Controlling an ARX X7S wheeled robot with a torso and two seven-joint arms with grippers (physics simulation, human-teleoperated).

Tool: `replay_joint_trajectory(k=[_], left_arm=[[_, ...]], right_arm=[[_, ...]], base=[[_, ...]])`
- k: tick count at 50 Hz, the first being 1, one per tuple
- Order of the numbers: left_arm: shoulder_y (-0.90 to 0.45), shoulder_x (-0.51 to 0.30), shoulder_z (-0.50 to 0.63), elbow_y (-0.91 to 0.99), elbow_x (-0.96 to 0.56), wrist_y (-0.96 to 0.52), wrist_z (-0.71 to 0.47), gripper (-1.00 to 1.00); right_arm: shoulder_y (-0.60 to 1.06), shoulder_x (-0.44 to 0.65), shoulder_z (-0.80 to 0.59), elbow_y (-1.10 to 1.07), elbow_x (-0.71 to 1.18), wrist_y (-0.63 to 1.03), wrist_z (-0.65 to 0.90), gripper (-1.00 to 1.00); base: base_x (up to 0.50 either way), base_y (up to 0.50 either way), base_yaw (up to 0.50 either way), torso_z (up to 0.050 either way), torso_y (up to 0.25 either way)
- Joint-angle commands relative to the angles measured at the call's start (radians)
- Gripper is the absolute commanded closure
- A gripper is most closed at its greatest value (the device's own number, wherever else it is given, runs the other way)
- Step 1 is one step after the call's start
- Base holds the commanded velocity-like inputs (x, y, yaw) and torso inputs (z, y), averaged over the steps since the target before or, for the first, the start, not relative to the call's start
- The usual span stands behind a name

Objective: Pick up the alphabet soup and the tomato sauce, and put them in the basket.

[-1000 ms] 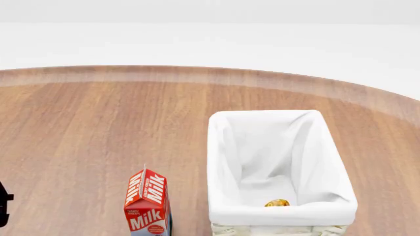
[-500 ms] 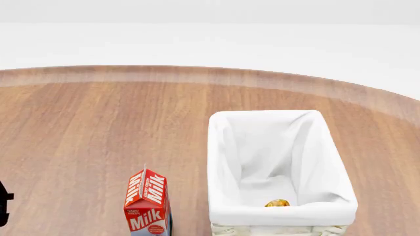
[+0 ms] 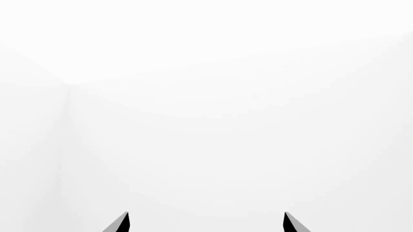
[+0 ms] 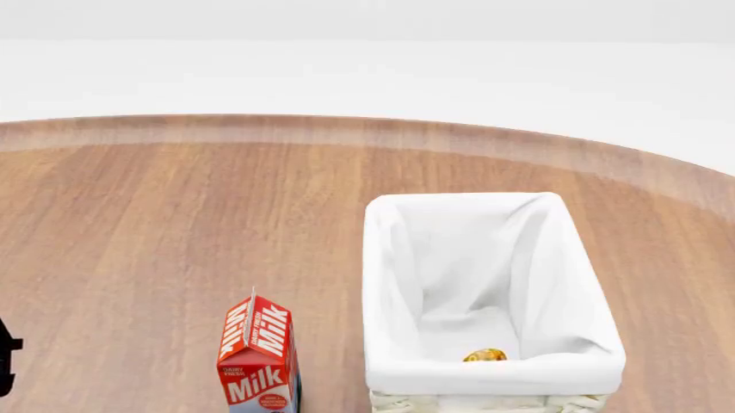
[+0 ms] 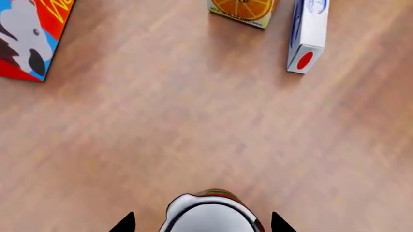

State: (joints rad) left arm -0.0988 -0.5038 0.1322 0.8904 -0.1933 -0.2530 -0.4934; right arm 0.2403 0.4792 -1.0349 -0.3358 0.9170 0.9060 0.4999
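Soup [image 4: 484,355] looks already in basket [image 4: 385,284]. Right claw [image 5: 202,223] spread round tomato sauce [image 5: 210,215], not clenched; next: clench & lift. Left claw [image 3: 205,223] released, empty.

On the wooden table [image 4: 138,224], the basket [image 4: 391,284] stands at about 5 o'clock in the head view, with the milk carton [image 4: 258,357] just beside it at 9 o'clock. A small round object [image 4: 484,355], possibly the alphabet soup, lies inside the basket's near end.
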Motion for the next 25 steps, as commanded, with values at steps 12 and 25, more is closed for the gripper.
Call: replay_joint_trajectory(k=[12, 25], left_arm=[[0.003, -0.003, 0.006, -0.007, 0.003, 0.007, -0.004, -1.00], [0.006, -0.003, 0.012, -0.018, 0.007, 0.018, -0.005, -1.00]], right_arm=[[-0.012, -0.005, -0.003, 0.094, -0.028, -0.057, -0.046, -1.00], [-0.010, 0.004, -0.003, 0.059, -0.028, -0.059, -0.034, 1.00]], base=[[0.00, 0.00, 0.00, 0.000, 0.000], [0.00, 0.00, 0.00, 0.000, 0.000]])
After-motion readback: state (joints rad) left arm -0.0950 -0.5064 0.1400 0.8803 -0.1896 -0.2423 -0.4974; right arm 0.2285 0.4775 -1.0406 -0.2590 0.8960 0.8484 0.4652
